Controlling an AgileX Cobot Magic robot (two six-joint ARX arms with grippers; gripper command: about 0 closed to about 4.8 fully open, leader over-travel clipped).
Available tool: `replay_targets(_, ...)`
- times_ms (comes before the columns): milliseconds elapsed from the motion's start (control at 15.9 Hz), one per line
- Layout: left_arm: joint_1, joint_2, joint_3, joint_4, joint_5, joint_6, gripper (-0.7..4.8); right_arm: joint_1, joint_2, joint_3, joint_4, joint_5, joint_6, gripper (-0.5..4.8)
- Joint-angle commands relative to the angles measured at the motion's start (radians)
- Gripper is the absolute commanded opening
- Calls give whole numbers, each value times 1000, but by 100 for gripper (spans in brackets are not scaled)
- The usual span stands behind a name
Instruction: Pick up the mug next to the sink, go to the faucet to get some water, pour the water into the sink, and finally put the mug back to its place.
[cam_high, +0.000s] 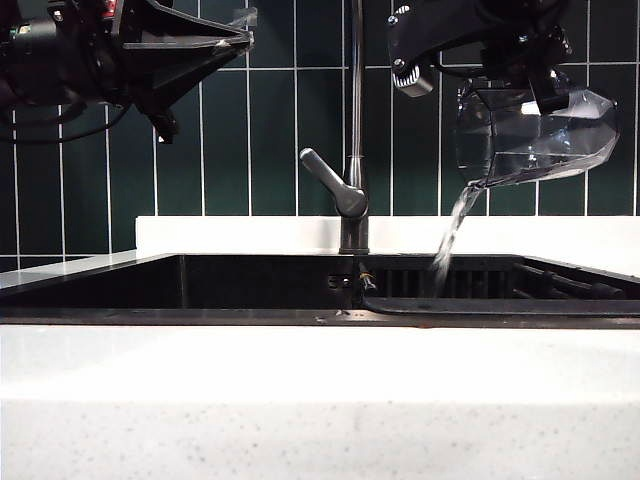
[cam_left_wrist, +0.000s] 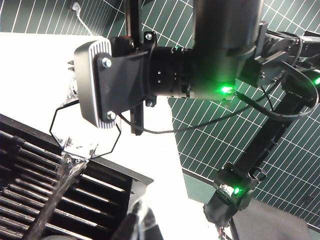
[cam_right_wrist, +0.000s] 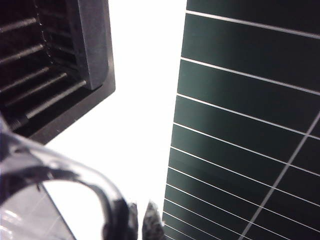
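The mug (cam_high: 535, 135) is clear, colourless and faceted, with crinkly walls that catch light along their edges. It hangs tilted above the right part of the sink, its rim turned down toward the faucet side. A thin stream of water (cam_high: 450, 235) falls from the lowest point of the rim into the basin. In the left wrist view the mug (cam_left_wrist: 82, 127) shows an angular, many-sided rim outline.

The sink (cam_high: 250, 285) is a long rectangular basin, matte black, with a thin dark rim. A black ribbed rack (cam_high: 560, 285) lies in its right part, and the stream falls onto the rack's left part. The faucet (cam_high: 355, 130) is a slim grey metal pipe rising from a short dark base at the rear rim, with a slanted grey lever handle (cam_high: 330, 180) on its left side. The surface (cam_high: 320, 400) is white and finely speckled. The wall behind carries dark green glossy tiles (cam_high: 275, 140) with pale grout lines.

The right hand (cam_high: 545, 85) is above the right part of the sink, closed narrowly on the upper part of the mug and carrying it clear of the sink.

The left hand (cam_high: 215, 40) is high at the upper left, well apart from the mug and faucet. Its jaws are fully closed and hold nothing.
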Motion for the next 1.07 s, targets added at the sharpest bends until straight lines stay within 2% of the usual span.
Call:
replay_targets(63, 0, -5, 0, 5, -2, -3, -6, 7, -6, 6, 22, 26, -28, -4)
replay_targets(441, 1, -5, 0, 5, -2, -4, -6, 7, -6, 6, 22, 32, -64, -4)
replay_targets(630, 0, -5, 0, 6, 0, -4, -6, 6, -6, 6, 22, 21, 37, -4)
replay_targets(693, 0, -5, 0, 6, -1, -3, -6, 6, -7, 6, 21, 8, 124, -4)
replay_targets(819, 1, -5, 0, 6, -2, -4, -6, -10, -16, 6, -9, -67, 433, -4)
replay_targets(945, 1, -5, 0, 7, 1, -4, -6, -30, -38, 5, -66, -202, 785, -4)
replay_targets(1008, 1, -5, 0, 46, 2, -4, -6, -75, -74, -15, -37, -331, 991, -4)
replay_targets(1071, 1, -10, 0, 77, 0, -13, -6, -96, -108, -45, 26, -408, 1045, -4)
